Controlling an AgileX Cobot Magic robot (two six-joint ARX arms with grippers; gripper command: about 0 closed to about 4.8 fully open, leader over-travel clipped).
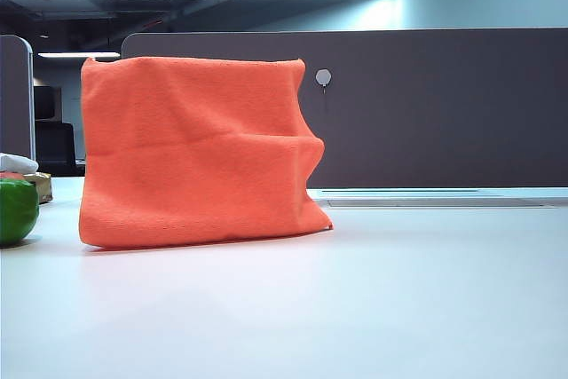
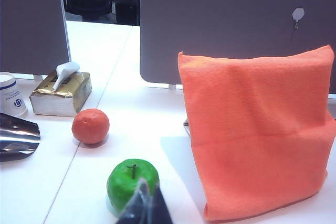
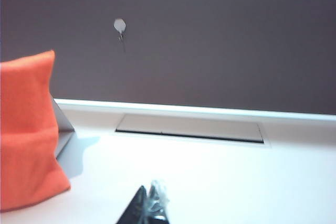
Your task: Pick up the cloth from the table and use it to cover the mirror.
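Note:
The orange cloth (image 1: 195,153) hangs draped over the upright mirror and reaches down to the white table (image 1: 355,308). In the exterior view the mirror is fully hidden under it. Only a thin grey edge of the mirror (image 3: 64,124) shows behind the cloth (image 3: 26,135) in the right wrist view. My left gripper (image 2: 144,191) is shut and empty, held back from the cloth (image 2: 257,129), with the green apple just beyond its tips. My right gripper (image 3: 150,191) is also shut and empty, apart from the cloth, over bare table. Neither gripper shows in the exterior view.
A green apple (image 2: 132,181), an orange fruit (image 2: 91,126), a gold tissue box (image 2: 60,94), a paper cup (image 2: 10,95) and a shiny foil piece (image 2: 16,136) lie beside the cloth. A grey-brown partition (image 1: 426,104) stands behind. A cable slot (image 3: 189,128) is set in the table.

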